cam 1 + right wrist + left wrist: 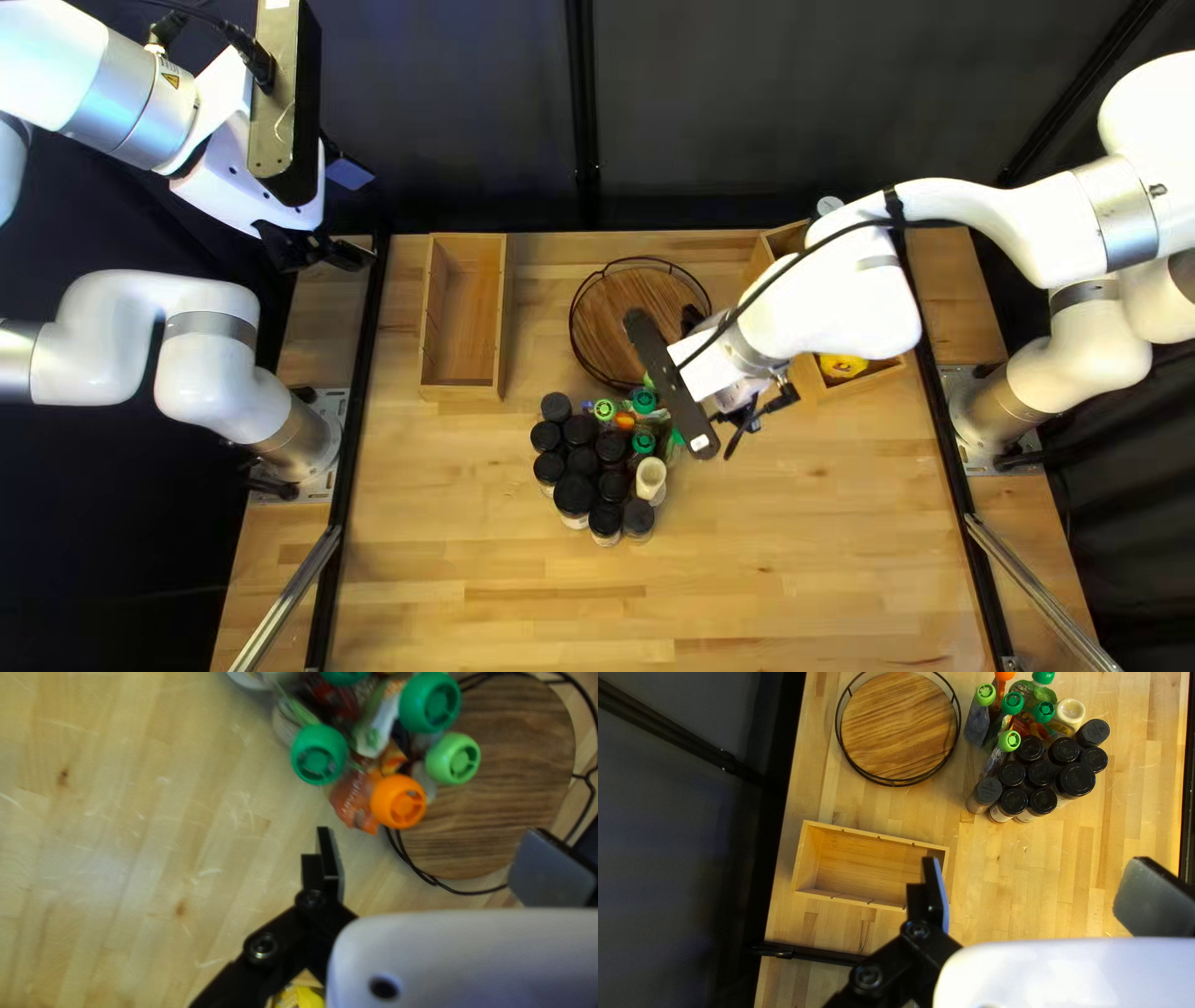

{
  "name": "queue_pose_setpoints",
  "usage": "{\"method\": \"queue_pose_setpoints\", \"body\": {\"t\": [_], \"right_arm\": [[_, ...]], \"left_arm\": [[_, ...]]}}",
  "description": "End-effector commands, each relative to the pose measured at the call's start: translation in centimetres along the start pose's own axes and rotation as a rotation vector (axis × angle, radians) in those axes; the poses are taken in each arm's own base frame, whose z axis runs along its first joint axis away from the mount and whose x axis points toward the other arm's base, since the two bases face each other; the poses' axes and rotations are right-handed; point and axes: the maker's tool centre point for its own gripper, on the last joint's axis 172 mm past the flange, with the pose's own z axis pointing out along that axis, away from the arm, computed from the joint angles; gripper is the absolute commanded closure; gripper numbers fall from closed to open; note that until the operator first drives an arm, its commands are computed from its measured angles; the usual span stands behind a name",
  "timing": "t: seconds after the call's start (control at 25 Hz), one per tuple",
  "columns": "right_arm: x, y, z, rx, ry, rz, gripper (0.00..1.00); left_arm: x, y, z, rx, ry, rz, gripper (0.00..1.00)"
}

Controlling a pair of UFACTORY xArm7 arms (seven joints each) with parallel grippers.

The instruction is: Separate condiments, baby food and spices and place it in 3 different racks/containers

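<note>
In the top left view my left gripper [326, 253] is raised beyond the table's far left corner; in its wrist view the left gripper [1036, 886] is open and empty, above a wooden box [865, 865]. My right gripper [754, 413] hangs right of the clustered items; the right gripper [442, 862] is open in its wrist view, with an orange-capped pouch [398, 801] and green-capped pouches [319, 754] ahead. Black-capped jars [575, 494] stand packed beside the pouches and a cream-lidded bottle [1069, 713]. A second wooden box [862, 373], partly under the right arm, holds yellow packaging [843, 365].
A round wooden tray [635, 317] with a black wire rim lies behind the cluster, partly below the right arm. Black rails [361, 436] run along both table sides. A dark curtain [747, 112] hangs behind the far edge.
</note>
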Motion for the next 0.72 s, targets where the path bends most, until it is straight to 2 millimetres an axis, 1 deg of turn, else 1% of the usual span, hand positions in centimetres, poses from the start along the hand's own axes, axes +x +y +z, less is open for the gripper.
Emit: {"method": "queue_pose_setpoints", "body": {"t": [0.04, 0.16, 0.2, 0.28, 0.36, 0.4, 0.44, 0.56, 0.64, 0.68, 0.72], "right_arm": [[1.3, -2.1, -0.1, -0.006, 0.046, 0.032, 0.0], [2.7, -3.5, -0.1, 0.0, 0.076, 0.072, 0.0], [3.4, -4.4, -0.1, 0.0, 0.088, 0.093, 0.0], [4.4, -5.3, -0.4, 0.0, 0.105, 0.139, 0.0], [4.7, -5.5, -1.2, 0.0, 0.12, 0.195, 0.0], [4.6, -5.3, -2.1, 0.001, 0.135, 0.246, 0.0], [4.3, -5.2, -2.8, -0.001, 0.145, 0.273, 0.0], [2.8, -4.3, -5.8, -0.004, 0.186, 0.369, 0.0], [1.2, -3.4, -8.7, -0.005, 0.214, 0.414, 0.0], [0.7, -3.2, -9.6, -0.005, 0.221, 0.424, 0.0], [-0.7, -2.6, -11.6, -0.007, 0.234, 0.442, 0.0]], "left_arm": [[0.0, 0.0, 0.0, 0.0, 0.0, 0.0, 0.0], [0.0, 0.0, 0.0, 0.0, 0.0, 0.0, 0.0], [0.0, 0.0, 0.0, 0.0, 0.0, 0.0, 0.0], [0.0, 0.0, 0.0, 0.0, 0.0, 0.0, 0.0], [0.0, 0.0, 0.0, 0.0, 0.0, 0.0, 0.0], [0.0, 0.0, 0.0, 0.0, 0.0, 0.0, 0.0], [0.0, 0.0, 0.0, 0.0, 0.0, 0.0, 0.0], [0.0, 0.0, 0.0, 0.0, 0.0, 0.0, 0.0], [0.0, 0.0, 0.0, 0.0, 0.0, 0.0, 0.0], [0.0, 0.0, 0.0, 0.0, 0.0, 0.0, 0.0], [0.0, 0.0, 0.0, 0.0, 0.0, 0.0, 0.0]]}}
